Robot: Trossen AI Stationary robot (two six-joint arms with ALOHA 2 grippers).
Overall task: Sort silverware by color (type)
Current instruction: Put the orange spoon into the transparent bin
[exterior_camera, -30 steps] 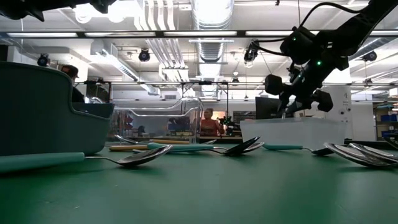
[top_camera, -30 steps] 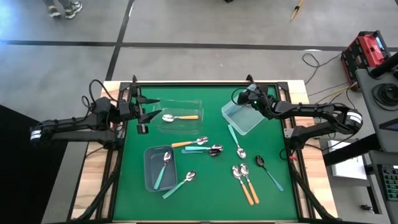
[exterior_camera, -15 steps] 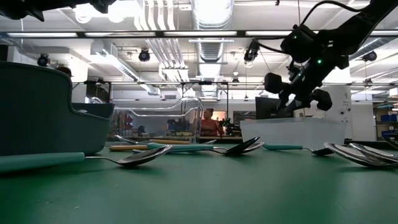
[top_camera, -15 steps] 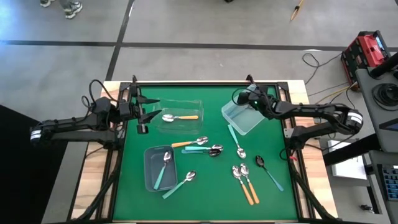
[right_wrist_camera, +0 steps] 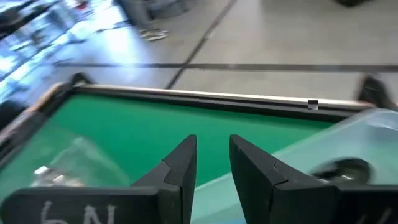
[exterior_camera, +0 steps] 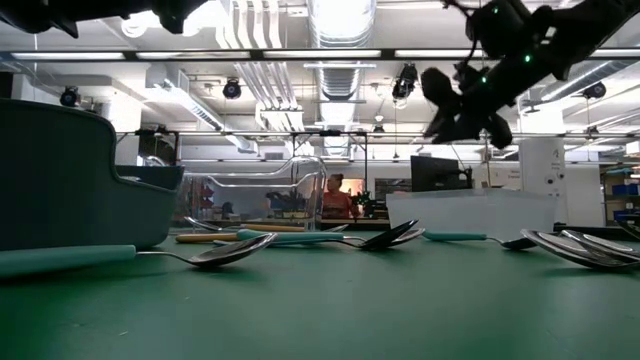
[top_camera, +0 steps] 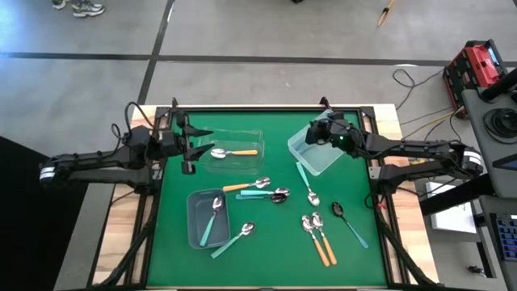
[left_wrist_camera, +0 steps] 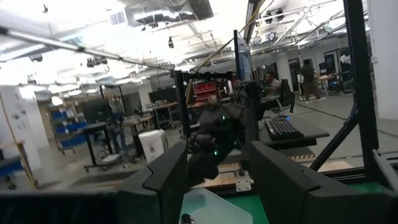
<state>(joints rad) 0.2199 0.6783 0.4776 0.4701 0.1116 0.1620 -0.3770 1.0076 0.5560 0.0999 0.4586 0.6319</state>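
Containers: the clear bin (top_camera: 234,150) at 11 o'clock on the green table (top_camera: 355,267) holds one orange-handled spoon (top_camera: 233,152). The grey bin (top_camera: 208,218) at 7 o'clock holds one teal-handled spoon (top_camera: 214,221). The pale bin (top_camera: 317,153) at 2 o'clock holds something that cannot be identified. The remaining spoons (top_camera: 315,230) lie loose from centre toward 5 o'clock.

Changes: the right gripper (top_camera: 315,134) has risen above the pale bin's far corner, fingers (right_wrist_camera: 180,163) slightly parted, gripping nothing. The left gripper (top_camera: 199,141) remains spread beside the clear bin, shifted slightly toward it.
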